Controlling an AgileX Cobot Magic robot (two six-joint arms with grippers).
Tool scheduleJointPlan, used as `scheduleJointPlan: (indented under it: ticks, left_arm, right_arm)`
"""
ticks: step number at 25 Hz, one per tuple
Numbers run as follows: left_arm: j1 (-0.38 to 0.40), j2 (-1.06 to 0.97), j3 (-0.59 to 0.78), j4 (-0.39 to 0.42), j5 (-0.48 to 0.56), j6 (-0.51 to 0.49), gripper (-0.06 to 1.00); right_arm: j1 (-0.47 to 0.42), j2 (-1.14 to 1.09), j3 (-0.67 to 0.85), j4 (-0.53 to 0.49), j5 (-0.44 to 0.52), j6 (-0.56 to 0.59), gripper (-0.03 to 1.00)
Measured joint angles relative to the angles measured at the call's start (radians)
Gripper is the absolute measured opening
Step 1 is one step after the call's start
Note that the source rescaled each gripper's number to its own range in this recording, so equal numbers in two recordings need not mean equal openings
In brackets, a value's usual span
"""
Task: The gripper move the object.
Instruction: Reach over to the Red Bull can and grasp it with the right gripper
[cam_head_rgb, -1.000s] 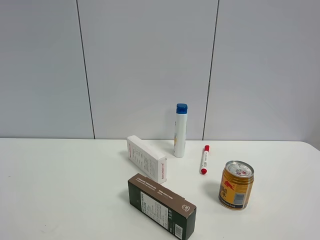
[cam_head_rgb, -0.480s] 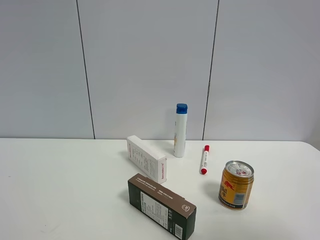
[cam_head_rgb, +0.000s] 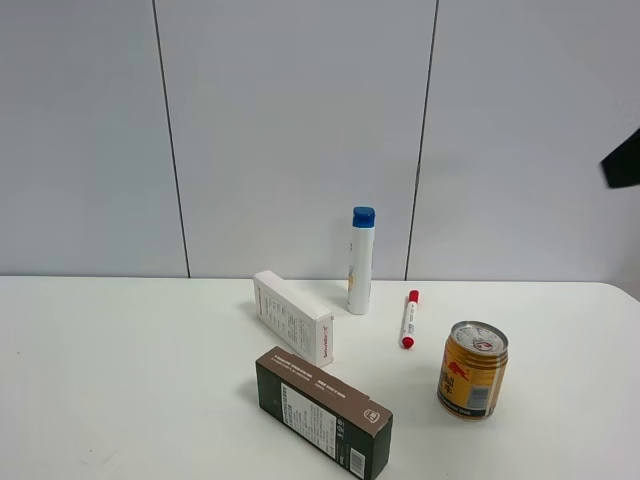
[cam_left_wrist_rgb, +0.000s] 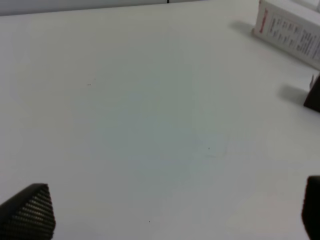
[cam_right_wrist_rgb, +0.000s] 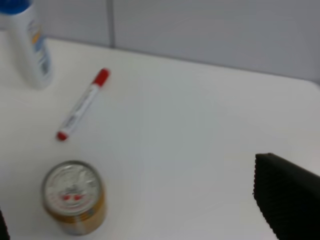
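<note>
The gold-yellow can (cam_head_rgb: 472, 370) stands upright at the right front of the white table (cam_head_rgb: 120, 380). It has a silver pull-tab top, a red bull logo and a blue-white label patch. A black part of my right arm (cam_head_rgb: 624, 158) shows at the right edge, high above the table and far from the can. In the right wrist view the can (cam_right_wrist_rgb: 75, 197) stands below my right gripper (cam_right_wrist_rgb: 132, 200), whose jaws are wide apart and empty. My left gripper (cam_left_wrist_rgb: 170, 215) is open and empty over bare table. It does not show in the exterior view.
A tall white bottle with a blue cap (cam_head_rgb: 361, 260) stands at the back, with a red-capped marker (cam_head_rgb: 409, 319) lying beside it. A white carton (cam_head_rgb: 292, 317) and a dark brown carton (cam_head_rgb: 323, 412) lie in the middle. The table's right edge is well away from the can.
A black part of my right arm has come into the exterior view at the right edge. The can and the other things have not moved.
</note>
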Motion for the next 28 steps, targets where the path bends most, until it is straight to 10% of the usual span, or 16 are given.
scheduleJointPlan:
  ticks: [28]
  left_arm:
    - [0.0,0.0,0.0,0.0,0.0,0.0,1.0]
  right_arm:
    - [0.101,0.689,0.0,0.0,-0.299,0.0,1.0]
